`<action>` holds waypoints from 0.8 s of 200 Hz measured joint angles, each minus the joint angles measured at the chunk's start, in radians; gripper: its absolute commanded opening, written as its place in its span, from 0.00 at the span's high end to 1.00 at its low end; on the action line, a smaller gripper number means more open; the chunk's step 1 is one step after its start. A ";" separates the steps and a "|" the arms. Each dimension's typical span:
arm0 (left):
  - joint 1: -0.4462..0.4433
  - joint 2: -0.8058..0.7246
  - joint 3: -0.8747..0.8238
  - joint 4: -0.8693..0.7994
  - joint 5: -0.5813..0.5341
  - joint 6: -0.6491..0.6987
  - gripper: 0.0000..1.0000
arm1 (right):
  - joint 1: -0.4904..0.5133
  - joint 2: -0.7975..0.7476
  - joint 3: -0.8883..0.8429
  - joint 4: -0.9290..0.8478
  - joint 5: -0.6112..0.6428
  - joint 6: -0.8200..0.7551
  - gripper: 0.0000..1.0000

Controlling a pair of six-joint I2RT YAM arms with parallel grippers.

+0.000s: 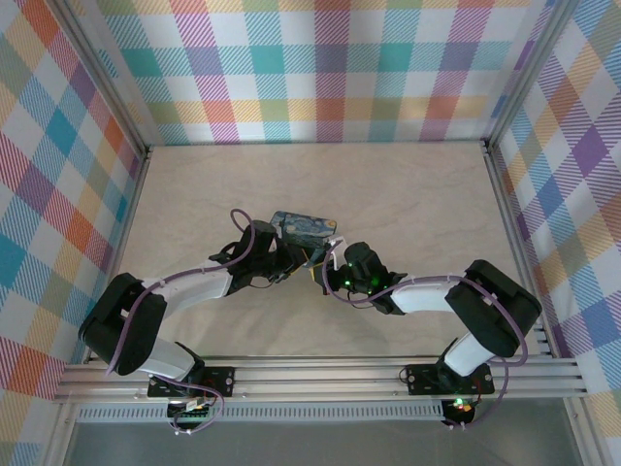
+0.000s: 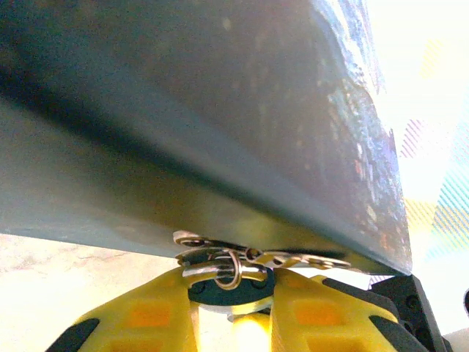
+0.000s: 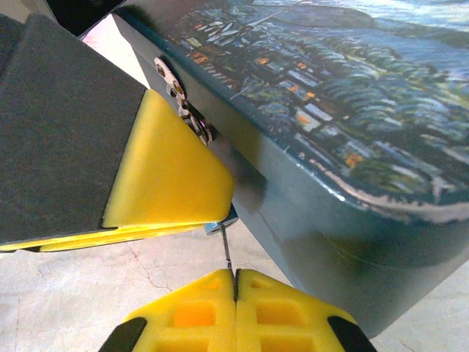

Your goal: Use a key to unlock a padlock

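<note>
The padlock, a small dark bluish body, sits between the yellow fingers of my left gripper, which is shut on it. A silvery metal hasp lies across its top, against the tin. In the right wrist view just a bluish end of the padlock pokes out under the left gripper's finger. A thin key runs from that end straight down into my right gripper, whose jaws are shut on it. From above, both grippers meet at mid-table.
A rectangular tin printed with a starry night scene lies right behind the grippers, almost touching them; it also shows from above as the tin. Plaid walls close in the pale tabletop on three sides.
</note>
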 measured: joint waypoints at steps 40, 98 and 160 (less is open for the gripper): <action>-0.002 0.007 0.004 0.000 -0.001 0.003 0.87 | -0.006 0.000 0.000 -0.002 -0.011 0.009 1.00; -0.008 0.013 0.009 0.000 -0.010 0.006 0.87 | -0.028 0.000 0.000 -0.008 -0.053 0.034 1.00; -0.016 0.018 0.009 0.001 -0.025 0.006 0.88 | -0.028 0.000 0.000 -0.020 -0.062 0.043 1.00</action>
